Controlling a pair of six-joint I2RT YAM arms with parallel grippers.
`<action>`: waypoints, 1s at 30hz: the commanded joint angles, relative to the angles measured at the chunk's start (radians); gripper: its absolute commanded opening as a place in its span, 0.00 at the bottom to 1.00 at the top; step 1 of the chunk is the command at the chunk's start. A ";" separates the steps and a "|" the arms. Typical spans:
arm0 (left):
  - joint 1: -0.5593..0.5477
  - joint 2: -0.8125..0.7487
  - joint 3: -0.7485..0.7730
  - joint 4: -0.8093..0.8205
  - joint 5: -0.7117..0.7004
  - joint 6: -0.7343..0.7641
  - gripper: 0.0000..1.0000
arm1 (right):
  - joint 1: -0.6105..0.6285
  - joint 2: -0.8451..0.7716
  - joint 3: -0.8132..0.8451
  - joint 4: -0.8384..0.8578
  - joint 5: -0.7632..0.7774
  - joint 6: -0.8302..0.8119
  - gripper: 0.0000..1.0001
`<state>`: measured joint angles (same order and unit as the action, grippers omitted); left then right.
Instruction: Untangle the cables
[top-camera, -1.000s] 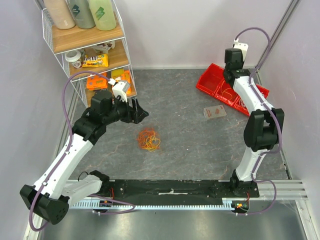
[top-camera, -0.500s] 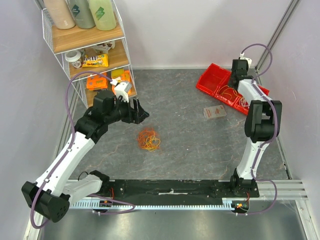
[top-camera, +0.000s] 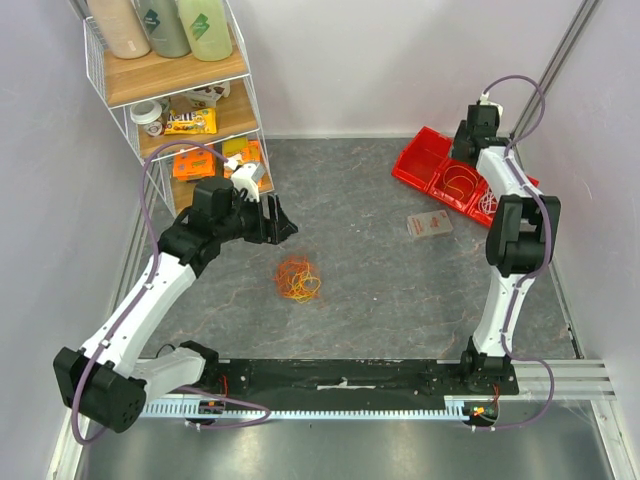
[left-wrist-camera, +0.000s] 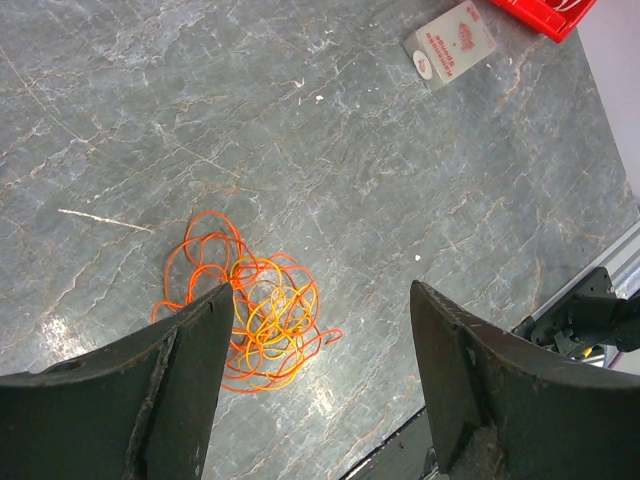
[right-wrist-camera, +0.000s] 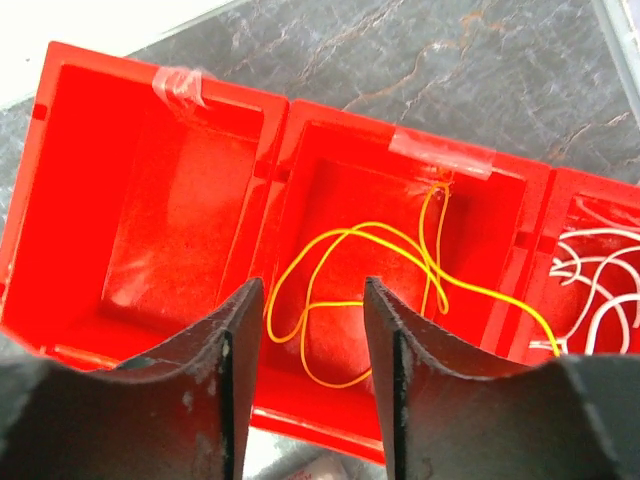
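A fist-sized tangle of orange and yellow cables (top-camera: 298, 280) lies on the grey tabletop, seen close in the left wrist view (left-wrist-camera: 255, 310). My left gripper (top-camera: 280, 222) (left-wrist-camera: 320, 290) hovers above and behind it, open and holding nothing. My right gripper (top-camera: 468, 152) (right-wrist-camera: 312, 285) is open over the red tray (top-camera: 430, 160) (right-wrist-camera: 270, 170). A loose yellow cable (right-wrist-camera: 336, 303) (top-camera: 460, 185) lies in the tray's middle compartment, free of the fingers. White cables (right-wrist-camera: 590, 285) fill the compartment to its right.
A small card box (top-camera: 429, 224) (left-wrist-camera: 450, 45) lies on the table near the tray. A wire shelf (top-camera: 180, 110) with bottles and snack packs stands at the back left, close to the left arm. A black rail (top-camera: 340, 375) runs along the near edge.
The right jaws have gone from shut to open over the tray's middle compartment. The left arm has shifted slightly, its jaws unchanged.
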<state>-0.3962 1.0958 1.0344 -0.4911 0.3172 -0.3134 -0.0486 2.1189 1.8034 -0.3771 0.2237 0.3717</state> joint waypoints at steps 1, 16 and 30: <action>0.017 0.012 -0.005 0.042 0.036 0.008 0.77 | -0.004 -0.137 -0.071 -0.049 -0.032 0.033 0.54; 0.051 0.076 -0.013 0.045 0.051 -0.004 0.76 | 0.006 -0.646 -0.668 0.086 -0.117 0.087 0.62; 0.053 0.102 -0.010 0.036 0.057 -0.006 0.76 | 0.175 -0.709 -0.692 0.136 -0.464 0.110 0.57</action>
<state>-0.3481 1.1851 1.0233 -0.4770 0.3489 -0.3138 -0.0463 1.4807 1.1568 -0.3347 0.0071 0.5304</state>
